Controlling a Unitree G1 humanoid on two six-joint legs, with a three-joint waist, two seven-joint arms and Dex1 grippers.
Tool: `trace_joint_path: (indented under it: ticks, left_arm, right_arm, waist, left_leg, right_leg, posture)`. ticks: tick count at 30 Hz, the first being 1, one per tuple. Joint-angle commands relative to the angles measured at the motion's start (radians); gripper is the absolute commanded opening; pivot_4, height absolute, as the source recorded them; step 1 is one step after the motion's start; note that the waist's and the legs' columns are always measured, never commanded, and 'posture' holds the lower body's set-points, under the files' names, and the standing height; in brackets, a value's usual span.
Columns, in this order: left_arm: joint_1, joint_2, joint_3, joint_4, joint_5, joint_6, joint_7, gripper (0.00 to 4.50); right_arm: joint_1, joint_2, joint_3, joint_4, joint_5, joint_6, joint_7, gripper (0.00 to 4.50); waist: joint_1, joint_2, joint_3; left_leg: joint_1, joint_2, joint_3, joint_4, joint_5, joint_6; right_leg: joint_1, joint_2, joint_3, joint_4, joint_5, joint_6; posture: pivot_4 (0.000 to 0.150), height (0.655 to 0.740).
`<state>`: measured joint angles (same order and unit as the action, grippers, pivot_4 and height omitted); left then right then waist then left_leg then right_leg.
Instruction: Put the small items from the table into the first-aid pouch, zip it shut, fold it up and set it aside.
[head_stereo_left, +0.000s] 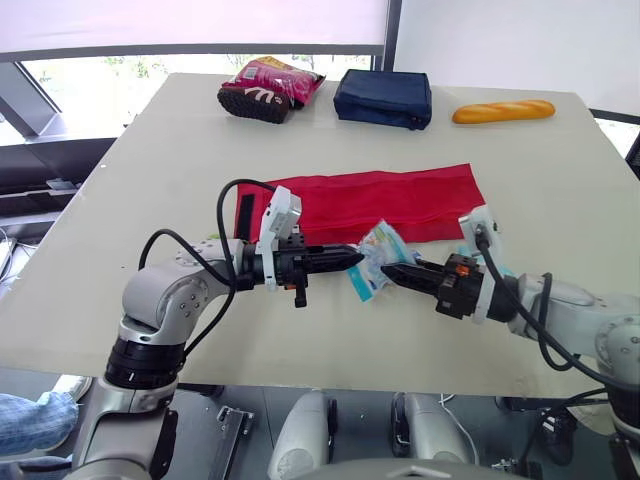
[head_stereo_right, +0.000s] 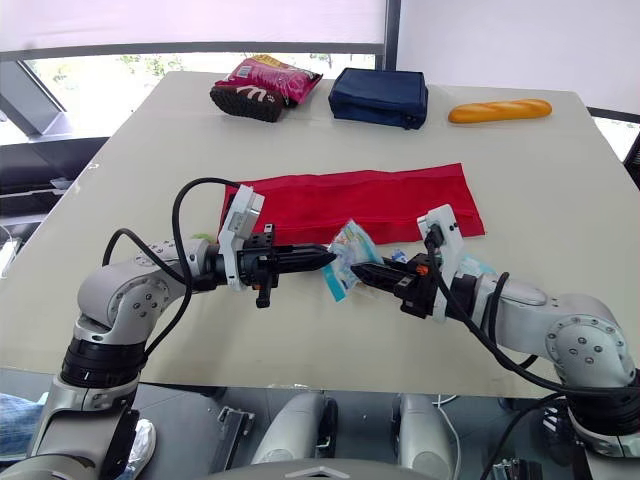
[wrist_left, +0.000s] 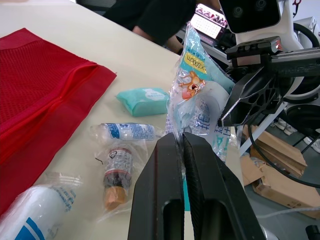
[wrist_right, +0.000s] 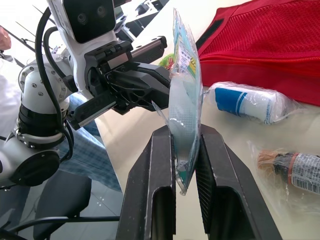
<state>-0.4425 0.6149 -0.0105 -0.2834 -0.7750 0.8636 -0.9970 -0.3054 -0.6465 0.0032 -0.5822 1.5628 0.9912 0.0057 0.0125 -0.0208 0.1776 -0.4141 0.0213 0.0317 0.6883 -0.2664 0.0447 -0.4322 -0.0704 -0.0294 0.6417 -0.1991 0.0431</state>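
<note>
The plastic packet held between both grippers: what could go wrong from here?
1. The left gripper and the right gripper both pinch the plastic packet at thin edges. If they pull apart, the film may tear or slip out.
2. The red pouch lies flat, and I cannot tell whether its zipper is open, so the packet may crumple against it.
3. A dropped packet could knock the small bottle or the bandage roll lying nearby.

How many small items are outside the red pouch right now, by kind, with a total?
printed clear packet: 1
teal pack: 1
wrapped white rolls: 2
wrapped brown bottle: 1
Total: 5
</note>
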Motion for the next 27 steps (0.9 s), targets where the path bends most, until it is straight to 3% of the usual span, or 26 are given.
trace_joint_path:
  ticks: [1,2,3,4,6,7,11,13,20,27]
  left_arm:
    - [-0.014,-0.005,0.015,-0.011,-0.015,-0.012,0.001,0.0]
    - [-0.016,-0.007,0.023,-0.004,-0.016,-0.007,0.012,0.0]
    - [-0.018,-0.009,0.028,0.001,-0.016,-0.004,0.021,0.71]
    - [-0.019,-0.009,0.031,0.005,-0.013,-0.008,0.025,0.91]
    - [-0.024,0.001,0.064,0.038,0.007,-0.03,0.047,1.96]
    - [-0.026,0.007,0.076,0.054,0.017,-0.04,0.055,2.1]
    - [-0.034,0.068,0.109,0.174,0.134,-0.163,0.061,3.38]
    - [-0.043,0.107,0.112,0.259,0.209,-0.248,0.056,4.41]
    - [-0.102,0.179,0.061,0.524,0.417,-0.489,0.023,4.46]
    - [-0.19,0.146,-0.009,0.753,0.555,-0.673,-0.014,4.46]
  right_arm:
    - [-0.011,-0.006,-0.002,-0.027,0.025,-0.017,0.006,0.04]
    - [-0.008,-0.011,-0.006,-0.027,0.023,-0.016,0.009,0.04]
    - [-0.006,-0.014,-0.009,-0.026,0.022,-0.016,0.01,0.04]
    - [-0.004,-0.017,-0.01,-0.026,0.021,-0.016,0.012,0.04]
    - [0.015,-0.033,-0.033,-0.023,0.009,-0.02,0.027,0.04]
    - [0.023,-0.04,-0.041,-0.023,0.004,-0.023,0.034,0.04]
    - [0.088,-0.066,-0.085,-0.031,-0.01,-0.044,0.048,0.04]
    - [0.134,-0.08,-0.116,-0.042,-0.021,-0.059,0.056,0.04]
    - [0.288,-0.131,-0.27,-0.073,-0.036,-0.109,0.101,0.04]
    - [0.377,-0.143,-0.393,-0.119,0.035,-0.168,0.119,0.04]
  waist:
    - [0.0,0.0,0.0]
    - [0.0,0.0,0.0]
    - [0.0,0.0,0.0]
    - [0.0,0.0,0.0]
    - [0.0,0.0,0.0]
    - [0.0,0.0,0.0]
    - [0.0,0.0,0.0]
    - [0.001,0.0,0.0]
    - [0.006,0.0,0.0]
    - [0.003,-0.001,0.0]
  left_leg:
    - [0.0,0.0,0.0,0.0,0.0,0.0]
    - [0.0,0.0,0.0,0.0,0.0,0.0]
    - [0.0,0.0,0.0,0.0,0.0,0.0]
    - [0.0,0.0,0.0,0.0,0.0,0.0]
    - [0.0,0.0,0.0,0.0,0.0,0.0]
    - [0.0,0.0,0.0,0.0,0.0,0.0]
    - [0.0,0.0,0.0,0.0,0.0,0.0]
    - [0.0,0.0,0.0,0.0,0.0,0.0]
    - [-0.001,0.0,0.001,0.0,0.0,0.0]
    - [-0.001,0.0,0.0,0.0,0.0,0.0]
  right_leg:
    - [0.0,0.0,0.0,0.0,0.0,0.0]
    - [0.0,0.0,0.0,0.0,0.0,0.0]
    - [0.0,0.0,0.0,0.0,0.0,0.0]
    - [0.0,0.0,0.0,0.0,0.0,0.0]
    - [0.0,0.0,0.0,0.0,0.0,0.0]
    - [0.0,0.0,0.0,0.0,0.0,0.0]
    - [0.0,0.0,0.0,0.0,0.0,0.0]
    - [0.0,0.0,0.0,0.0,0.0,0.0]
    - [0.0,0.0,0.0,-0.001,0.0,0.0]
    - [0.0,0.0,0.0,-0.001,0.001,0.002]
  posture:
    - [0.15,0.7164]
    - [0.15,0.7164]
    - [0.15,0.7164]
    - [0.15,0.7164]
    - [0.15,0.7164]
    - [0.15,0.7164]
    - [0.15,0.7164]
    - [0.15,0.7164]
    - [0.15,0.7164]
    - [0.15,0.7164]
